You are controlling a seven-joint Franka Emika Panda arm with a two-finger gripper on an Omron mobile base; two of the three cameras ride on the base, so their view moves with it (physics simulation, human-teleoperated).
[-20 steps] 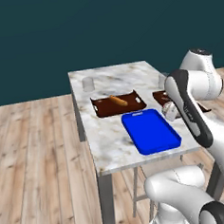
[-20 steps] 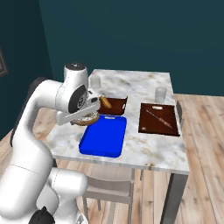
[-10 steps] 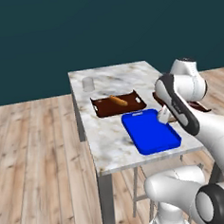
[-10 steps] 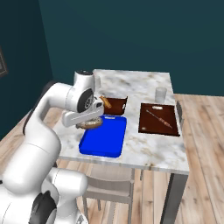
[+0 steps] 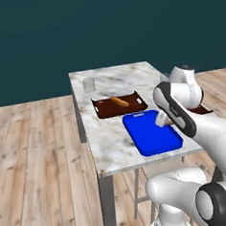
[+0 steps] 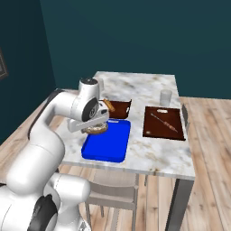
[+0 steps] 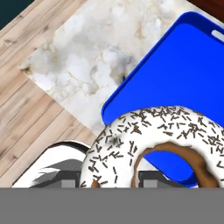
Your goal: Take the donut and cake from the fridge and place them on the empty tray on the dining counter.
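Hand view: donut (image 7: 153, 144), white icing, dark sprinkles, above blue tray (image 7: 192, 65).

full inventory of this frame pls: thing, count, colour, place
dining counter: 1, white-grey marble, on wood floor
tray: 1, bright blue, near edge of counter, nothing lying on it
donut: 1, white icing with dark sprinkles, held over the blue tray's corner
brown trays: 2, dark brown, behind and beside the blue tray
pastry: 1, orange-brown, in one brown tray
cups: 2, pale grey, far end of counter
chairs: 2, grey, at counter
pincer: 1, shut on the donut
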